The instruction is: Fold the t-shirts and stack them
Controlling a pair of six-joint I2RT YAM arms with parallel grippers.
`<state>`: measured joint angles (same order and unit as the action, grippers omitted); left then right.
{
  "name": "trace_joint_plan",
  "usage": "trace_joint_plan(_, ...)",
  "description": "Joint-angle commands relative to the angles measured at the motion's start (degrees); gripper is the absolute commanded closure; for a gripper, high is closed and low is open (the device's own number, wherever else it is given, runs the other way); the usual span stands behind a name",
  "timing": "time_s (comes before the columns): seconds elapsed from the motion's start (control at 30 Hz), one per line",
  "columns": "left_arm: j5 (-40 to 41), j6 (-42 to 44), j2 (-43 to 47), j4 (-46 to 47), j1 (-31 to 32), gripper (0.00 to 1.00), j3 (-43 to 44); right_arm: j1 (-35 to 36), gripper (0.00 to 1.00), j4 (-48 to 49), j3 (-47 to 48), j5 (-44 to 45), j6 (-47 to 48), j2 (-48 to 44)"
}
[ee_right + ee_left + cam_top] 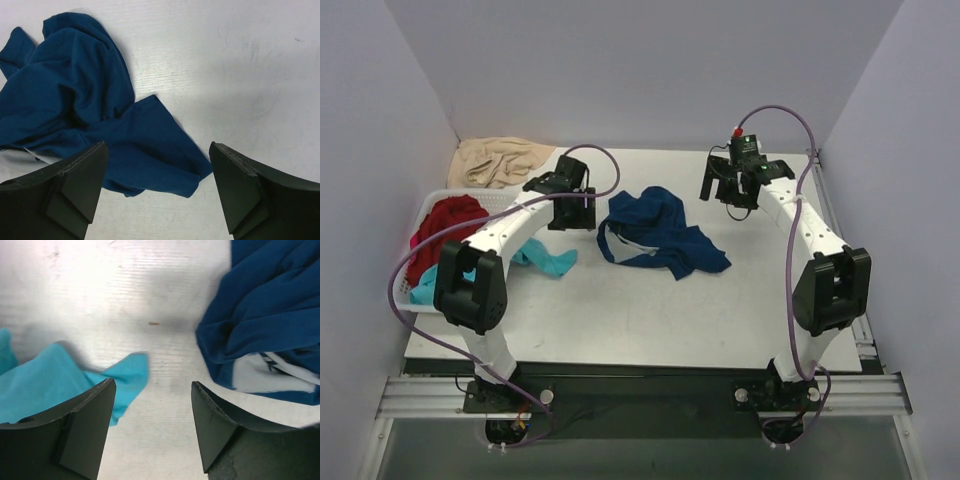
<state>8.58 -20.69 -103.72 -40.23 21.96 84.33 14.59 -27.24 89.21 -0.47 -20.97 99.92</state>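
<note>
Navy t-shirt (660,235) is lying crumpled and unfolded near the middle of the worktop (650,320), slightly toward the far edge. Its pale print (260,377) only peeks out of a fold in the left wrist view. Your left gripper (570,212) hangs just left of that shirt, jaws apart and nothing between them. In its own view there's bare worktop in the gap, with turquoise cloth on one side and navy on the other, neither touching the fingers (82,415). Turquoise t-shirt (545,258) lies partly on the worktop beside the white basket (430,200) at the left edge. More turquoise shows inside the basket, but the left arm hides whether it's the same piece. Red t-shirt (445,225) is bunched in the basket. A beige cloth (500,160) is heaped in the far left corner, just beyond the basket. Your right gripper (732,190) sits over the far right part of the worktop, to the right of the navy shirt, released and empty. In its wrist view a flap of navy cloth lies flat below the gap, with the fingers (75,185) clear of it. Nothing is folded or stacked.
</note>
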Motion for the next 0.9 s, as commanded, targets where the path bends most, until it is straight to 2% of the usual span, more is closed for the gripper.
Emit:
trace_joint_plan(0.0,8.3,0.4,3.3,-6.5,-0.2,0.28,-0.9,0.5,0.15,-0.7,0.8,-1.5,-0.4,0.6)
trace_joint_plan(0.1,8.6,-0.2,3.4,-5.9,-0.8,0.37,-3.4,0.5,0.16,-0.7,0.9,-1.6,-0.4,1.1)
trace_joint_plan(0.13,7.4,-0.4,3.1,-5.7,-0.9,0.43,-3.8,0.5,0.16,-0.8,1.0,-1.7,-0.4,1.2)
trace_joint_plan(0.27,2.2,-1.6,2.3,-3.3,-2.0,0.47,-6.3,0.5,0.16,-0.8,1.3,-1.8,-0.3,1.4)
trace_joint_plan(0.43,-0.9,-3.0,1.5,-0.4,-3.1,0.47,-9.2,0.5,0.16,-0.7,1.1,-1.6,-0.2,1.2)
trace_joint_plan(0.87,-1.5,-3.7,-2.7,2.1,-3.3,0.43,-11.5,0.5,0.16,-1.2,0.9,-0.8,0.3,0.3)
